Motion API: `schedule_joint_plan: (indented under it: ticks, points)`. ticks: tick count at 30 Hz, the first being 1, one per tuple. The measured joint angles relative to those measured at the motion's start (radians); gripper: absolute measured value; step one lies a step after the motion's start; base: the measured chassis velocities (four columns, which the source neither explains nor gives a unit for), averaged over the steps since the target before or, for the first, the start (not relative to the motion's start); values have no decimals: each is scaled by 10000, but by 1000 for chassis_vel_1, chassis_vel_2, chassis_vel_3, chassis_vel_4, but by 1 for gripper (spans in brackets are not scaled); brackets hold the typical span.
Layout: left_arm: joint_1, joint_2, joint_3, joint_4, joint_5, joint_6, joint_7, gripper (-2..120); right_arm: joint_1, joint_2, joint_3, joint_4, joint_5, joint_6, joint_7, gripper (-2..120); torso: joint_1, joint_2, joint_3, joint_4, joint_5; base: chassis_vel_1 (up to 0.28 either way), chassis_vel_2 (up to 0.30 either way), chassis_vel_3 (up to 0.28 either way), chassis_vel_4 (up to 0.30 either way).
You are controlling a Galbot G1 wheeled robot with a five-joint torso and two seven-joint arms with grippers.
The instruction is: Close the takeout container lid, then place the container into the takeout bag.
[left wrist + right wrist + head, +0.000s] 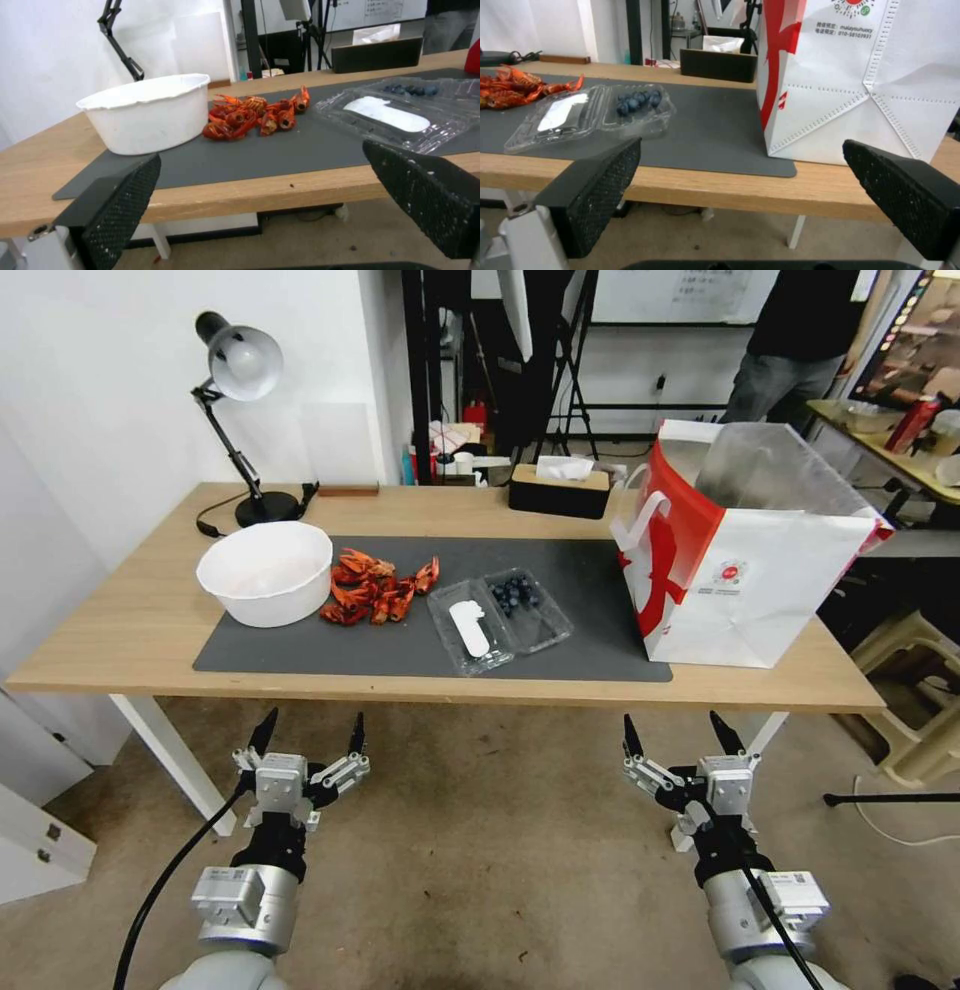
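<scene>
Start state: the takeout container lies flat and open on the dark mat, in the middle of the surface. The lid, with its white label, is the half toward the crayfish pile; the blueberries sit in the half toward the takeout bag. The bag stands upright at the right end of the mat, mouth open.

Your left hand and right hand both hover in front of the near edge of the surface, fingers spread wide, holding nothing.

Step in hand, as I judge it: closing the lid.
- Bring the left hand in from the lid's outer edge, and lift it over the hinge.
- Steady the berry half with the right hand; thin plastic probably slides.
- Press down until the rims seat.
- Keep clear of the white bowl.
</scene>
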State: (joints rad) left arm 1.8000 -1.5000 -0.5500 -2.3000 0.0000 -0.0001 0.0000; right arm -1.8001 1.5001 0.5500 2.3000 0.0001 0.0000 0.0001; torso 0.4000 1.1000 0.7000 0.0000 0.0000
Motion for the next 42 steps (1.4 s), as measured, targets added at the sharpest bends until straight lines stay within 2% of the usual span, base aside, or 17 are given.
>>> schedule_joint_plan:
  ticks: [25, 27, 29, 30, 31, 32, 34, 35, 42]
  points:
    - [52, -119, 45, -42, -201, 149, -14, 100, 35, -141, -13, -24, 157, -76, -85, 100, 0, 0, 0, -5, 2, 0, 0, 0, 0]
    - [379, -832, 413, -318, -1214, 978, -136, 100, 256, -902, -118, -313, 967, -585, -624, 100, 0, 0, 0, 5, 3, 0, 0, 0, 0]
    - [418, -929, 461, -353, -1344, 1083, -149, 100, 315, -1109, -148, -388, 1181, -722, -773, 100, -1, 0, 0, 5, 3, 0, 0, 0, 0]
    - [481, -1066, 527, -417, -1559, 1261, -183, 100, 478, -1668, -218, -601, 1789, -1088, -1168, 100, 0, 0, 0, 3, 6, 0, 0, 0, 0]
    - [478, -1081, 518, -373, -1635, 1209, -127, 100, 582, -2023, -266, -729, 2167, -1331, -1424, 100, -1, 0, 0, 2, 6, 0, 0, 0, 0]
    - [478, -1081, 518, -373, -1635, 1209, -127, 100, 582, -2023, -266, -729, 2167, -1331, -1424, 100, -1, 0, 0, 2, 6, 0, 0, 0, 0]
    - [425, -1106, 398, -93, -1734, 911, 14, 100, 803, -2746, -361, -1024, 2947, -1784, -1942, 100, 2, 0, 0, 3, -5, 0, 0, 0, 0]
    - [398, -1106, 350, 13, -1732, 795, 53, 100, 1028, -2898, -365, -1261, 3142, -1760, -2066, 100, 2, -1, 0, -3, 3, 0, 0, 0, 0]
    - [327, -1100, 159, 254, -1701, 590, 213, 100, 1454, -3055, -197, -1431, 3208, -1586, -2209, 100, 2, 0, 0, 0, 0, 0, 0, 0, 0]
